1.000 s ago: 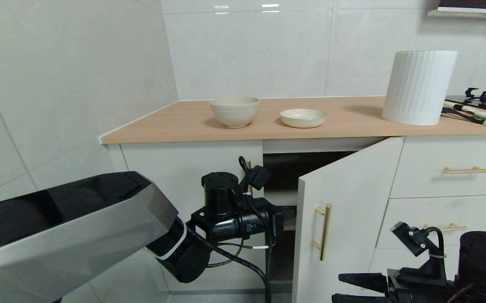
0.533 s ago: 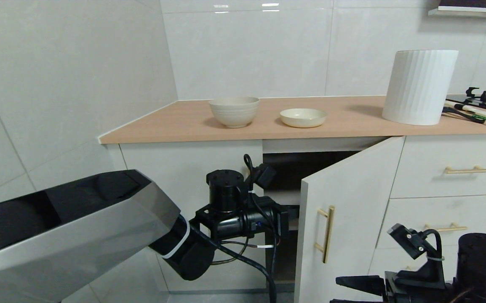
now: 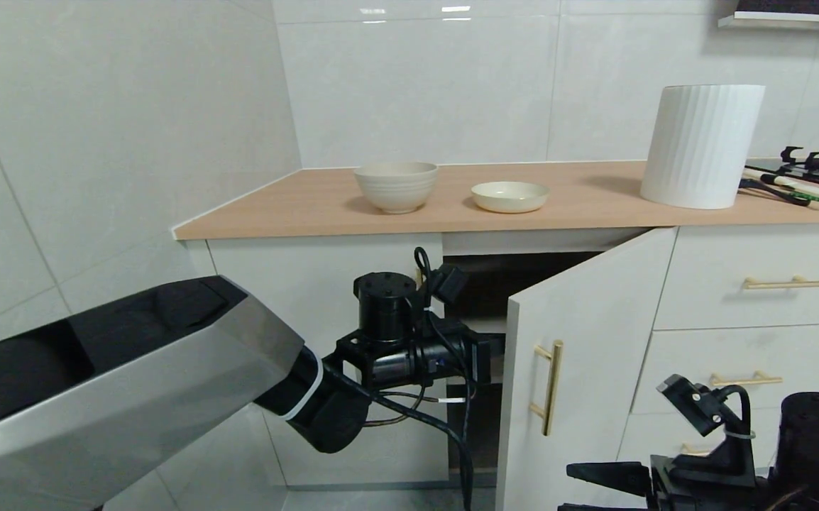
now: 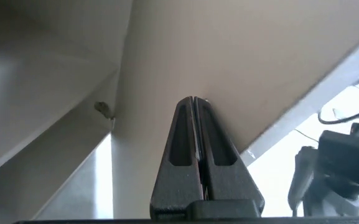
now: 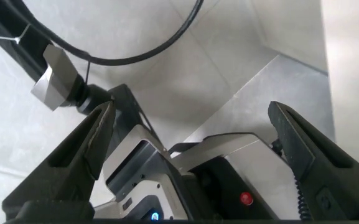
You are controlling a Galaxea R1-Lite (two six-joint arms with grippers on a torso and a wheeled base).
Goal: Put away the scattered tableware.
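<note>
The bowl (image 3: pixel 396 187) is sitting on the counter (image 3: pixel 289 213) toward its left end, a little back from the front edge, with nothing holding it. Any upward sweep of an arm past that edge is risking a knock that sends it sliding or dropping to the floor.

Below it, the left gripper (image 4: pixel 193 102) is reaching into the cabinet opening (image 3: pixel 495 284), jaws clenched together on nothing, tips lying close to a pale panel; whether they are touching it I cannot tell. Pulling out carelessly is likely to catch the loose cable (image 3: pixel 445 440) on the door edge or scrape the panel.

The shallow dish (image 3: pixel 510 196) is resting just right of the bowl, apart from it. Being low and thin-rimmed, it is probably going to be awkward to pinch and may skid away.

The cabinet door (image 3: pixel 587 355) is standing partly open, its brass handle (image 3: pixel 548 387) facing out. A nudge from inside may be swinging it wider toward the right gripper (image 5: pixel 191 109), which is hanging low and near, just right of the door's edge, jaws released wide and empty.

Farther right, a tall ribbed container (image 3: pixel 702 147) is standing upright, and beyond it some utensils (image 3: pixel 800 191) are lying; a high pass there could be tipping the container
</note>
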